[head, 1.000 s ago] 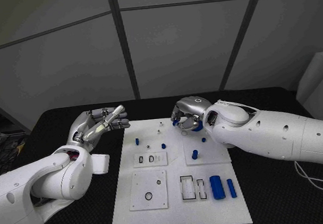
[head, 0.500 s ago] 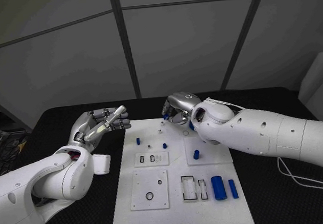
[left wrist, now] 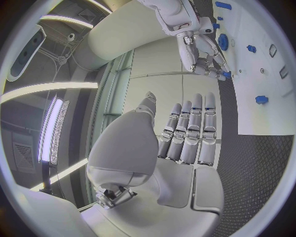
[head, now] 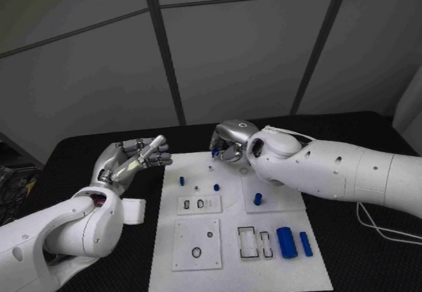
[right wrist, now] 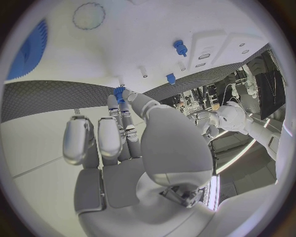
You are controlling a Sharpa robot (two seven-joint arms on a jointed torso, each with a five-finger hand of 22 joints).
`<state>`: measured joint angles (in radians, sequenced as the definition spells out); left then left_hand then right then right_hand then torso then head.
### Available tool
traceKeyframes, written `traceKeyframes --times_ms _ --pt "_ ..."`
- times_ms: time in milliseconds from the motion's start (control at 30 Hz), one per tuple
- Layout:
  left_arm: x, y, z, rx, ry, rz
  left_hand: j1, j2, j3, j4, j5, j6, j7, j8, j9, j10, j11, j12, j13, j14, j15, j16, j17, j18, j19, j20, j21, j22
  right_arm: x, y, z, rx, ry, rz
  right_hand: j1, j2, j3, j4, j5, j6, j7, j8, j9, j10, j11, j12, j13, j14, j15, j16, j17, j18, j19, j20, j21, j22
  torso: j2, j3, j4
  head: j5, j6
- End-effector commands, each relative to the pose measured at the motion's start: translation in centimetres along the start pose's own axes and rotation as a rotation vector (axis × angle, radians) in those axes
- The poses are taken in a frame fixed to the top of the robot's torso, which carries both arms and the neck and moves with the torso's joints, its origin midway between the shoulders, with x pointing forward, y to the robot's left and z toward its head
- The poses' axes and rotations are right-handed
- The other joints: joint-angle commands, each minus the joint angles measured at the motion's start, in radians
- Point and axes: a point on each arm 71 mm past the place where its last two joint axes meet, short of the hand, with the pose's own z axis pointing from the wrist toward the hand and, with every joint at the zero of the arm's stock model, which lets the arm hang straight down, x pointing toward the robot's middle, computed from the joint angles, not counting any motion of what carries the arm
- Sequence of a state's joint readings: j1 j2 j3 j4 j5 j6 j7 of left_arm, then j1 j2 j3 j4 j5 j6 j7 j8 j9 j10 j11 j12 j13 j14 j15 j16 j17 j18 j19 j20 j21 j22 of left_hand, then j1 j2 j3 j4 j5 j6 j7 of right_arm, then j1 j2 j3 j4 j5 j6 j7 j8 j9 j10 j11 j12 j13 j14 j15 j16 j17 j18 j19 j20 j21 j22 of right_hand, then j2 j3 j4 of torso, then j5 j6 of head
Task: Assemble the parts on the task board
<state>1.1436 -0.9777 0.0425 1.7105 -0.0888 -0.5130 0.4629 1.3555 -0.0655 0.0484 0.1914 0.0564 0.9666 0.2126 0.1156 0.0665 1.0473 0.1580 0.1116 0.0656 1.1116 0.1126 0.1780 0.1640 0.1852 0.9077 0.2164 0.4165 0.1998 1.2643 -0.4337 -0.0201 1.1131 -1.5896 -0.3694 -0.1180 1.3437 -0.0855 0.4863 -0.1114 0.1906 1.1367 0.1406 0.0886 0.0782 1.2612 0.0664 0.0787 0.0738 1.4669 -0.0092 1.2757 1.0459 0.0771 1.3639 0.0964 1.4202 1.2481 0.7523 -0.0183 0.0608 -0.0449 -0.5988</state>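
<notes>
Since a second ago your right hand [head: 229, 142] has swung away from the board's far right corner toward its far middle, carrying a small blue part [right wrist: 119, 92] with it. You can see in the right wrist view that the part is pinched at the fingertips [right wrist: 127, 95], thumb against a finger, while the other fingers stay curled short beside them; it sits just above the far edge of the task board [head: 238, 269], near a thin pin and a blue peg [right wrist: 170, 78] standing in the plate. Your left hand [head: 132, 161] has not moved: it hovers off the board's far left corner over the black table [head: 384, 269], holding nothing, its fingers [left wrist: 192, 129] straight and lying side by side with the thumb set apart. On the board you have blue pegs standing near the middle [head: 257, 199], and two blue cylinders [head: 286, 242] lying near the right edge beside the slotted block.
</notes>
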Motion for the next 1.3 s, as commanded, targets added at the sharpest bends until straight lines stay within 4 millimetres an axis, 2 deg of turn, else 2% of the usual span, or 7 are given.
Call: traceKeyframes --times_ms 33,500,733,833,1000,1133,1300 --pt "0.2 -0.2 0.0 0.01 0.016 -0.001 -0.001 0.007 -0.004 -0.002 -0.002 0.002 0.005 -0.006 -0.001 -0.001 0.007 -0.006 -0.001 -0.002 0.002 -0.005 0.001 -0.005 0.005 0.004 0.007 0.001 0.2 0.1 0.1 -0.007 0.041 -0.003 -0.002 -0.005 0.0 0.004 0.003 0.001 0.003 -0.003 0.0 0.004 0.004 -0.006 0.001 0.028 -0.001 0.005 -0.001 -0.01 0.001 0.002 0.004 0.001 0.0 0.0007 0.0006 0.0 -0.002" --pt "0.2 -0.2 0.0 0.01 0.019 -0.002 -0.001 0.008 -0.005 -0.002 -0.002 0.001 0.006 -0.007 -0.001 -0.001 0.008 -0.008 -0.001 -0.002 0.003 -0.007 0.002 -0.005 0.004 0.004 0.006 0.001 0.5 0.3 0.7 0.005 0.062 -0.009 -0.008 -0.009 -0.001 0.009 0.001 -0.004 0.003 -0.007 -0.001 -0.001 0.005 -0.01 0.0 0.026 0.0 0.005 -0.006 -0.008 -0.004 0.003 0.003 -0.004 0.002 0.0006 0.0008 0.001 -0.001" --pt "0.2 -0.3 0.0 0.009 0.02 -0.002 -0.001 0.008 -0.005 -0.002 -0.002 0.001 0.006 -0.007 -0.001 -0.001 0.008 -0.008 -0.001 -0.002 0.003 -0.007 0.002 -0.005 0.004 0.004 0.006 0.001 0.7 0.3 1.0 0.01 0.074 -0.012 -0.017 -0.021 0.003 0.017 -0.001 -0.031 0.01 -0.023 -0.006 -0.038 0.015 -0.019 -0.006 0.02 0.008 -0.002 -0.023 -0.004 -0.021 0.009 -0.005 -0.022 0.002 0.0005 0.0 0.002 -0.003" --pt "0.2 -0.3 0.0 0.009 0.02 -0.002 -0.001 0.008 -0.005 -0.002 -0.002 0.001 0.006 -0.007 -0.001 -0.001 0.008 -0.008 -0.001 -0.002 0.003 -0.007 0.002 -0.005 0.004 0.004 0.006 0.001 0.8 0.4 1.1 0.011 0.081 -0.013 -0.028 -0.036 0.006 0.024 -0.001 -0.067 0.021 -0.028 -0.012 -0.099 0.028 -0.019 -0.012 0.008 0.02 -0.024 -0.062 0.005 -0.054 0.017 -0.025 -0.065 0.002 0.0006 -0.0001 0.002 -0.002" --pt "0.2 -0.3 -0.1 0.008 0.02 -0.002 -0.001 0.008 -0.006 -0.003 -0.002 0.001 0.007 -0.008 -0.001 -0.002 0.008 -0.009 -0.001 -0.003 0.003 -0.009 0.002 -0.005 0.003 0.004 0.006 0.001 0.7 0.4 1.0 0.005 0.065 -0.01 -0.034 -0.064 -0.013 0.031 0.004 -0.153 0.015 -0.026 -0.013 -0.222 0.044 -0.012 -0.011 -0.021 0.033 -0.092 -0.169 0.029 -0.135 0.032 -0.086 -0.179 0.002 0.0013 -0.0019 0.003 -0.001" --pt "0.1 -0.3 -0.1 0.007 0.02 -0.002 -0.001 0.008 -0.006 -0.003 -0.002 0.001 0.007 -0.008 -0.001 -0.002 0.008 -0.009 -0.001 -0.003 0.003 -0.009 0.002 -0.005 0.003 0.004 0.006 0.001 0.1 0.1 0.3 -0.009 0.012 0.0 -0.033 -0.07 -0.03 0.034 0.009 -0.167 0.01 -0.025 -0.012 -0.24 0.047 -0.005 -0.009 -0.022 0.034 -0.101 -0.183 0.032 -0.145 0.035 -0.097 -0.196 0.001 0.0022 -0.0029 0.003 0.001" --pt "-0.1 -0.3 -0.1 0.007 0.017 0.0 -0.001 0.008 -0.006 -0.003 -0.002 0.001 0.007 -0.008 -0.001 -0.002 0.008 -0.009 -0.001 -0.003 0.003 -0.009 0.002 -0.005 0.003 0.004 0.006 0.001 -0.9 -1.0 -1.5 -0.011 -0.037 0.03 -0.028 -0.068 -0.044 0.041 0.026 -0.15 0.016 -0.019 -0.007 -0.218 0.04 0.023 -0.006 -0.018 0.029 -0.1 -0.183 0.032 -0.138 0.032 -0.098 -0.194 -0.001 0.0024 -0.0055 0.004 0.005"
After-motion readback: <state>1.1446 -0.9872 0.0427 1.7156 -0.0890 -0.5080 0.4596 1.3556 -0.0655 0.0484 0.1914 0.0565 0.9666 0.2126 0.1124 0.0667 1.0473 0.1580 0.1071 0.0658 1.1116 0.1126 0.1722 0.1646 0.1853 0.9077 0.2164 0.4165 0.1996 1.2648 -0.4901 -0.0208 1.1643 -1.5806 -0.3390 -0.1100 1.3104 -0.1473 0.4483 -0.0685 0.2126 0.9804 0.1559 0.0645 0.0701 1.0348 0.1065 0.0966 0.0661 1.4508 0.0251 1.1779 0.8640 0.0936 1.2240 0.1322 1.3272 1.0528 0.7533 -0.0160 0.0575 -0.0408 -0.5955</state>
